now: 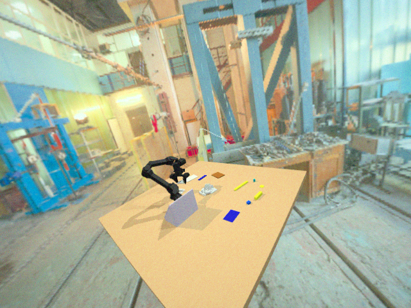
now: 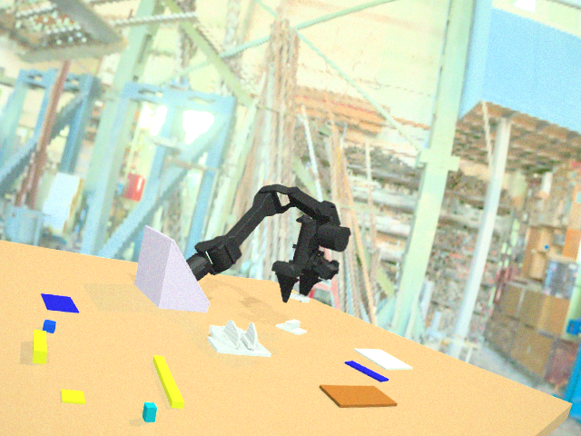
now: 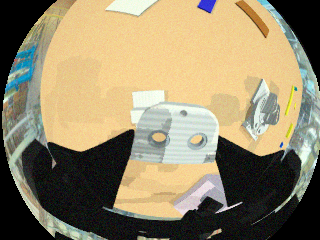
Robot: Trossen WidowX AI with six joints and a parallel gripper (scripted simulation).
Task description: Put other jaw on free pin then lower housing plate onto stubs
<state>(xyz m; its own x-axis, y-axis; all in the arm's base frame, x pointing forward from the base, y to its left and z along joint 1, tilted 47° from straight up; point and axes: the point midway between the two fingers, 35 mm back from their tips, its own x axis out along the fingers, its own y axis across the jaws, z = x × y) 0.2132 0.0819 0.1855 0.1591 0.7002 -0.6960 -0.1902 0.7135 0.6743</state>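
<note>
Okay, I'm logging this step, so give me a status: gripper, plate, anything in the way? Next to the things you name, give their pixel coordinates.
Gripper (image 1: 181, 181) (image 2: 293, 296) (image 3: 175, 136) shut on housing plate (image 3: 194, 154), raised above table (image 1: 212, 251) (image 2: 262, 403) (image 3: 100, 50). Plate not on the white jaw assembly (image 1: 207, 190) (image 2: 239, 344) (image 3: 260, 112). No obstruction seen between them.

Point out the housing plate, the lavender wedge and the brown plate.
Housing plate (image 1: 180, 181) (image 2: 300, 297) (image 3: 177, 132): top, exterior, wrist; its pale body.
Lavender wedge (image 1: 182, 208) (image 2: 154, 270) (image 3: 196, 196): top, exterior, wrist; a flat face.
Brown plate (image 1: 218, 174) (image 2: 357, 396) (image 3: 254, 19): top, exterior, wrist; its upper surface.
</note>
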